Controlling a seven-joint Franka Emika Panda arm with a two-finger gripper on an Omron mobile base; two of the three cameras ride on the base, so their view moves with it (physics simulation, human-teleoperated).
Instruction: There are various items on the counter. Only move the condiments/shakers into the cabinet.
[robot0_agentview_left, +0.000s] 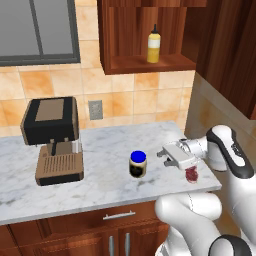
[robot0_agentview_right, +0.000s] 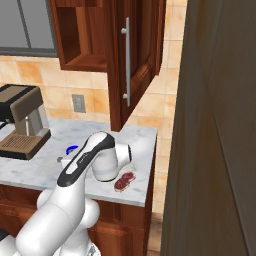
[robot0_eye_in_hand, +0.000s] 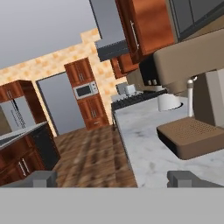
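Gripper (robot0_agentview_left: 166, 156): you have the jaws spread wide with nothing between them; it hangs level over the counter's right end, pointing left.
Dark-red lumpy object (robot0_agentview_left: 192, 174): lies near the counter's front right edge, just below the wrist.
Blue-lidded jar (robot0_agentview_left: 138, 164): stands upright on the counter (robot0_agentview_left: 100, 150), just left of your fingertips, not touching them.
Coffee machine (robot0_agentview_left: 53, 139): sits at the far left of the counter.
Yellow squeeze bottle (robot0_agentview_left: 154, 46): stands upright on the shelf of the open cabinet (robot0_agentview_left: 145, 62), above and behind the counter.
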